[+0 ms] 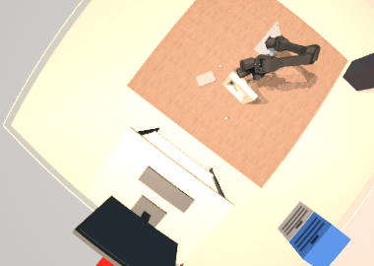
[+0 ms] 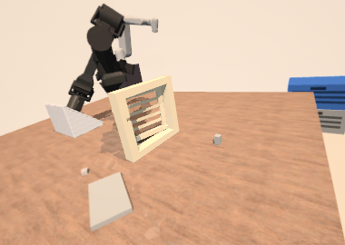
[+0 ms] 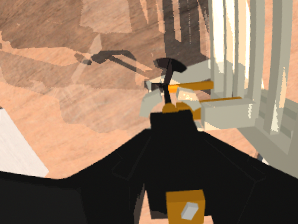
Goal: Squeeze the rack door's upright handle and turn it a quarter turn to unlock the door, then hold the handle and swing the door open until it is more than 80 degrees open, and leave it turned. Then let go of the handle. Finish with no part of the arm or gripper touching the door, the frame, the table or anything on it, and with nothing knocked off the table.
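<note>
The cream rack frame (image 1: 250, 97) (image 2: 121, 127) stands upright on the table (image 1: 187, 48) (image 2: 254, 190). Pale slats (image 3: 257, 55) fill the right of the wrist view. No door panel shows swung wide of the frame in the top and exterior views; its exact angle is hard to tell. The dark handle (image 3: 171, 125) blends with the black fingers. My gripper (image 3: 173, 137) is shut on it beside the slats. A black T-shaped piece (image 3: 169, 70) and orange strips (image 3: 197, 85) show just beyond. How far the handle is turned cannot be read. In the exterior view the rack partly hides the fingers.
A pale wedge (image 1: 266, 39) (image 2: 68, 122) (image 3: 17, 150) stands by the arm's base. A flat pale plate (image 1: 206, 79) (image 2: 109, 200) lies in front of the rack. One small grey block (image 1: 226, 117) (image 2: 218, 140) and another small block (image 1: 220, 66) (image 2: 84, 171) lie on either side.
</note>
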Controlling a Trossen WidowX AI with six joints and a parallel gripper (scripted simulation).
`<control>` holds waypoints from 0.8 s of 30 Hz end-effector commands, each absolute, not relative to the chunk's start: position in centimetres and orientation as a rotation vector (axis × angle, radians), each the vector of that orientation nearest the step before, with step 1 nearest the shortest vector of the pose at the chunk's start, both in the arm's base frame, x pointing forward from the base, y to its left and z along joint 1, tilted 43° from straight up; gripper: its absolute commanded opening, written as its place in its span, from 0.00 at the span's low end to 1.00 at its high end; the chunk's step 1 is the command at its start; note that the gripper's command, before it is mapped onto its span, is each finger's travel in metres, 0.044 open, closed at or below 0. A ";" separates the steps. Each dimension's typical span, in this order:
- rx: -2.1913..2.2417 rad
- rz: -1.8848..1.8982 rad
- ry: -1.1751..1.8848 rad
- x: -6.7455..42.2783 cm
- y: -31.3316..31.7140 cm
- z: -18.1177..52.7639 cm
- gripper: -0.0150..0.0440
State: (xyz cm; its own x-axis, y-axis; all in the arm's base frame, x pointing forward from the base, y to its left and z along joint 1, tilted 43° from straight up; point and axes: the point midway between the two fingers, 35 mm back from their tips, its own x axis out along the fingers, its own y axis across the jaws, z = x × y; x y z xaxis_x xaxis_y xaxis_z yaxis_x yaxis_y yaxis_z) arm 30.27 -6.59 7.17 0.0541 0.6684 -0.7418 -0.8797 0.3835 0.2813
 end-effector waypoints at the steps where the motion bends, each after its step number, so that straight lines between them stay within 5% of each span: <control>1: -0.209 1.151 0.983 29.7 -6.1 7.6 0.27; 24: 0.113 0.934 1.190 26.6 -2.7 10.5 0.27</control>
